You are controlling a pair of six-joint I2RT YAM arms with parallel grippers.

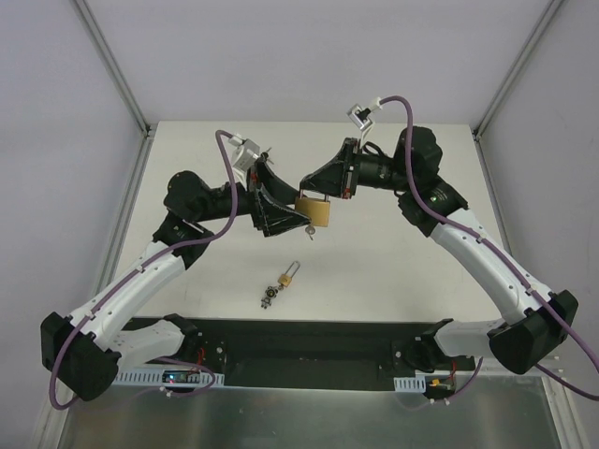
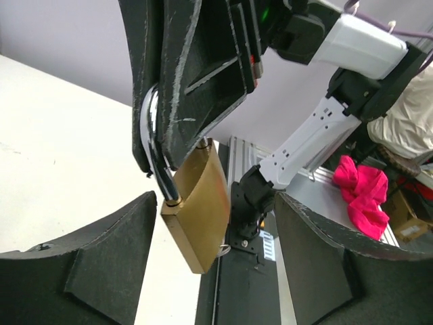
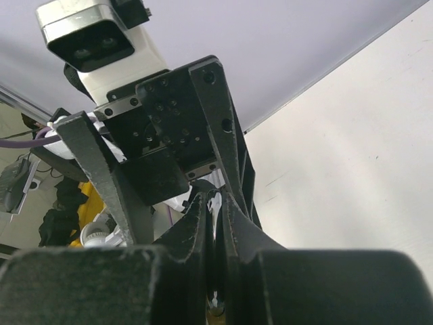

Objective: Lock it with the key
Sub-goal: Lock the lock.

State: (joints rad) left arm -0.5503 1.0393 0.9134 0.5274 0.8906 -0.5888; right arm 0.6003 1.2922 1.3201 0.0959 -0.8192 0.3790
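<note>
Left pincer (image 2: 215, 227), foreground: jaws spread, one finger on each side of the brass padlock (image 2: 199, 210), touching neither face. The padlock hangs above the table (image 1: 402, 271), long axis near vertical and slightly tilted, with its shackle (image 2: 154, 145) pinched in the closed right pincer (image 1: 316, 181). What appears to be the key (image 1: 309, 231) projects from its underside, nearest the left pincer, which would probably have to reach lower to grasp it.

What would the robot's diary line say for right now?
right jaws: shut on padlock | left jaws: open, near padlock | padlock: hanging above table
</note>
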